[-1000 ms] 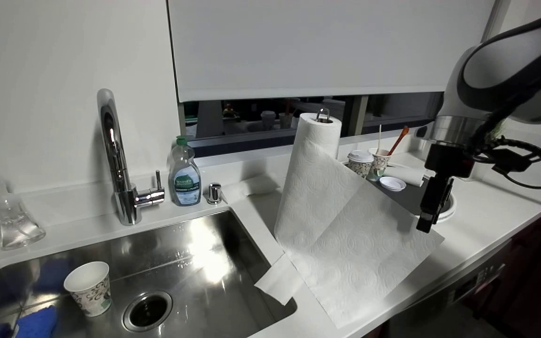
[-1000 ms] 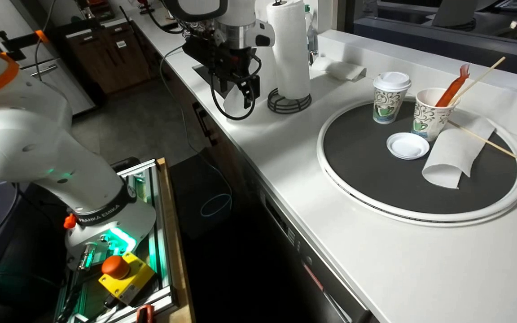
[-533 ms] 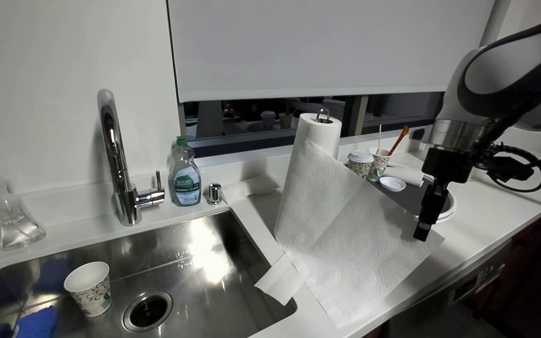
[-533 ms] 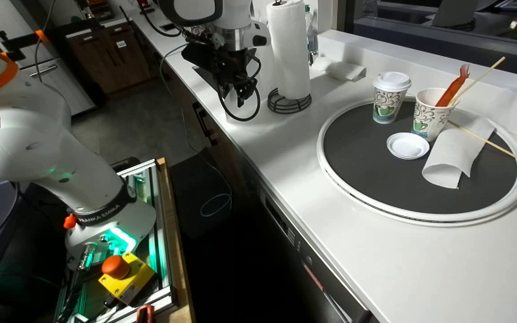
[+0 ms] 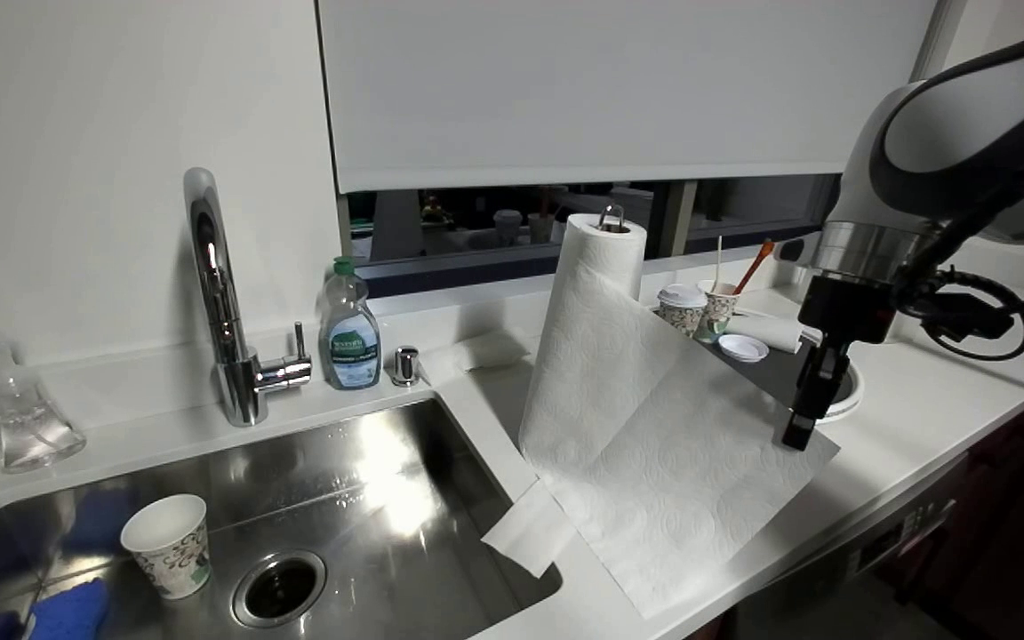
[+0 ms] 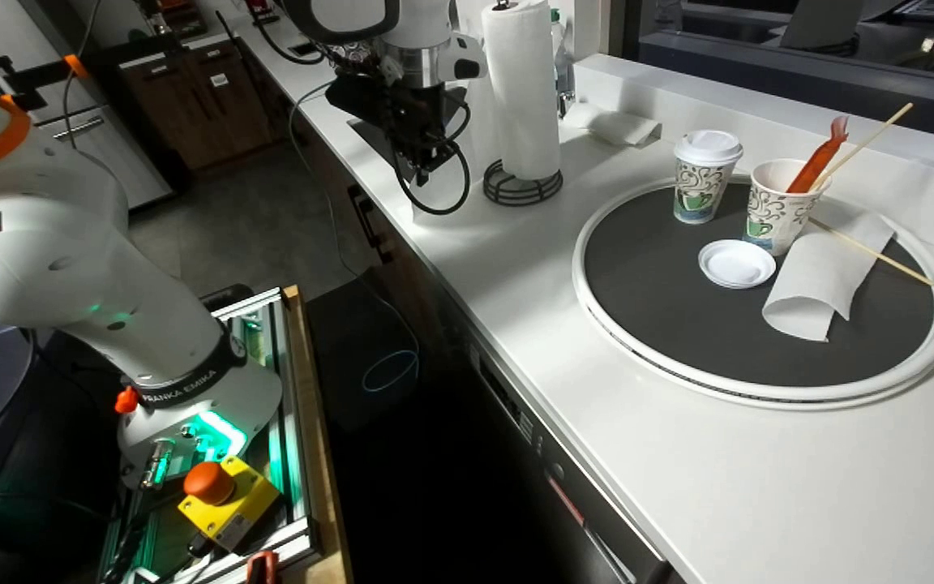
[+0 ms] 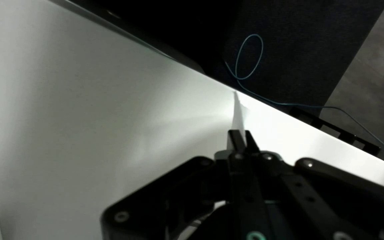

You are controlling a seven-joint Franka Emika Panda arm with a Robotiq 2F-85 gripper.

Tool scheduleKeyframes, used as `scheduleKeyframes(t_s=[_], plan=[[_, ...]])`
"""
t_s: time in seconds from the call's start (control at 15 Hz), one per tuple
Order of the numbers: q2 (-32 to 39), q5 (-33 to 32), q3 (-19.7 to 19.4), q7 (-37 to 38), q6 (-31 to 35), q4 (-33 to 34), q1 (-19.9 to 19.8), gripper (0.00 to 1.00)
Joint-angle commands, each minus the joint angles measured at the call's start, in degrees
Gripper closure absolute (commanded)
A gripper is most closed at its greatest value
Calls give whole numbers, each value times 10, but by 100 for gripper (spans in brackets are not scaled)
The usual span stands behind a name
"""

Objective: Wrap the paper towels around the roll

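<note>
The roll (image 5: 599, 258) stands upright with a slight lean, and its dark wire base (image 6: 516, 195) shows in an exterior view. From it the paper towels (image 5: 699, 471) fan out as a long loose white sheet over the counter toward the front edge; a flap hangs over the sink's corner. My gripper (image 5: 798, 436) points down at the sheet's outer end, near its free corner. In the wrist view the gripper (image 7: 241, 131) has its fingertips almost together, with the thin edge of the paper towels (image 7: 238, 111) pinched between them.
A steel sink (image 5: 370, 516) holds a paper cup (image 5: 170, 544) and a blue sponge (image 5: 70, 611). A faucet (image 5: 219, 302) and soap bottle (image 5: 352, 333) stand behind it. A round grey tray (image 6: 653, 324) carries cups, a lid and a paper piece. The counter's edge (image 7: 195, 71) runs close by.
The gripper has moved down slightly, then up a touch, and its fingers have come together on the sheet. The sheet's outer corner has shifted a little.
</note>
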Motion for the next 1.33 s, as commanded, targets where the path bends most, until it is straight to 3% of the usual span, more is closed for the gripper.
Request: scheduleKeyframes(t_s=[0.0, 0.27, 0.53, 0.73, 0.8, 1.07, 1.27], plan=[[-35, -19, 4, 19, -11, -21, -5, 100], [-110, -77, -2, 42, 20, -33, -28, 100], [-178, -146, -27, 78, 15, -4, -64, 100], [-161, -194, -30, 116, -2, 45, -85, 100], [-173, -171, -46, 90, 11, 25, -62, 99], [-168, -188, -44, 108, 10, 38, -71, 100], [-118, -190, -49, 92, 46, 86, -62, 100]])
